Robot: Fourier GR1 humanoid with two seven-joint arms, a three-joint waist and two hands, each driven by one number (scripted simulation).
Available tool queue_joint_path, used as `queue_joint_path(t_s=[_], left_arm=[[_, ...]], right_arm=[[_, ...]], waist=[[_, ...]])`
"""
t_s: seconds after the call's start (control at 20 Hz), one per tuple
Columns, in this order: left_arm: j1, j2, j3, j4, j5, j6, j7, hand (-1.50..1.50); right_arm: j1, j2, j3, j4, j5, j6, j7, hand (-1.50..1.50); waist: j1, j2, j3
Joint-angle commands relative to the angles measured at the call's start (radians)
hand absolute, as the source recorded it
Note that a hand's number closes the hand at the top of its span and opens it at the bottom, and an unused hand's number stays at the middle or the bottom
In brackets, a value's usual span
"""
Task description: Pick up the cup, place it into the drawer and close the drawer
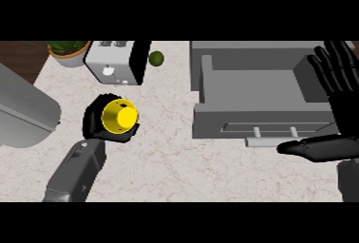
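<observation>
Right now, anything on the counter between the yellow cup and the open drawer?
No. In the head view, the yellow cup, held in the left hand, and the open drawer are separated only by bare marble counter.

The cup was yellow and stood upright, its round end turned up toward the view, with the curled fingers of the left hand wrapped around it and hiding its sides. The drawer was grey and stood pulled open, its hollow bare, its front panel carrying a pale bar handle. It sat well apart from those fingers, off to their right.
</observation>
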Motion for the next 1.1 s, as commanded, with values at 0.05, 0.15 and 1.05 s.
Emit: queue_joint_path(t_s=[0.05, 0.15, 1.05], left_arm=[[-0.095, -0.068, -0.035, -0.154, 0.004, 0.068, 0.089, 1.5], [-0.091, -0.046, -0.066, -0.248, 0.005, 0.026, 0.185, 1.5], [-0.629, -0.117, -0.303, -0.219, 0.092, 0.465, 0.728, 1.5]], right_arm=[[0.039, -0.012, -0.02, -0.012, -0.011, 0.016, -0.01, -1.5], [0.03, -0.004, -0.012, 0.03, 0.029, 0.003, -0.044, -1.5], [-0.048, -0.012, -0.017, 0.043, 0.017, -0.005, -0.011, -1.5]], waist=[[0.008, -0.007, 0.002], [0.019, -0.007, 0.002], [-0.031, 0.006, 0.001]])
